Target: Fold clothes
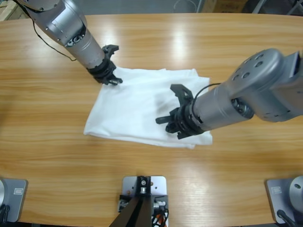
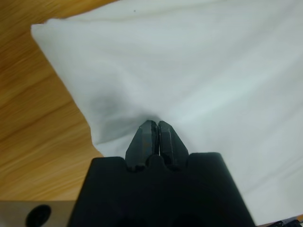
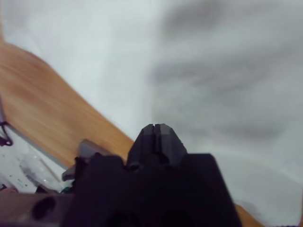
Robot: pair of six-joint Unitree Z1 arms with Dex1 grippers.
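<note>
Right gripper (image 1: 166,120) jaws pressed together, over the shirt (image 1: 137,106), near its front edge; whether they pinch cloth, can't tell. Shirt lies folded on the table (image 1: 47,142), spread between both grippers. Left gripper (image 1: 115,81) jaws pressed together at shirt's far corner, tips (image 2: 155,128) against the cloth.

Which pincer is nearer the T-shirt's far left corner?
Left. The left pincer sits at that corner of the T-shirt; the right pincer is over its middle, toward the near right.
</note>
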